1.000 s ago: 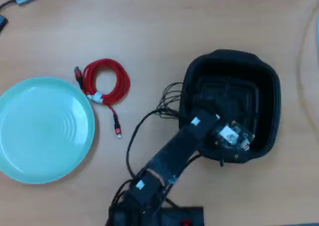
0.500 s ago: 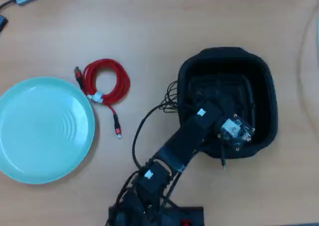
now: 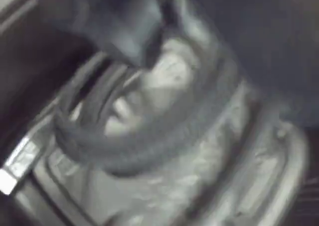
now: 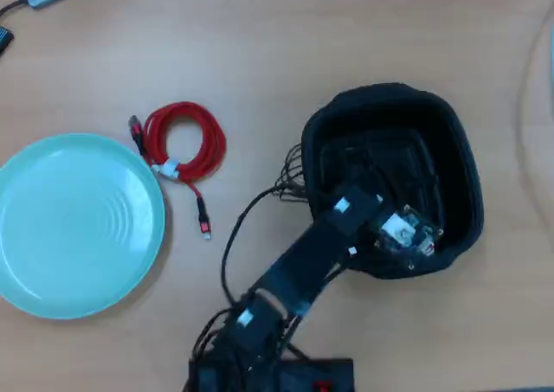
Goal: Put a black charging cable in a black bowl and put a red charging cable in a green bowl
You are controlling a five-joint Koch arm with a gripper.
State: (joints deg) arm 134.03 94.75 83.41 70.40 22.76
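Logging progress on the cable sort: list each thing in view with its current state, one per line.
red charging cable: coiled, on the table beside the dish, not in it.
green bowl: upright, empty.
black bowl: upright, arm reaching into it.
black charging cable: coiled, inside the black bowl.
gripper: over the bowl, jaws part open.

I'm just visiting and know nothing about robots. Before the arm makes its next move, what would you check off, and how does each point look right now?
1. Black charging cable inside the black bowl: ok; the blurred wrist view shows dark loops lying on the ribbed bottom.
2. Gripper let go of it: cannot tell; the gripper's fingertips are hidden in the overhead view and blurred in the wrist view.
3. Red charging cable reachable: ok; it lies coiled on the table, apart from both bowls.
4. Green bowl ready: ok; nothing is in it.
5. Black bowl sitting flat: cannot tell; the arm covers its near edge.
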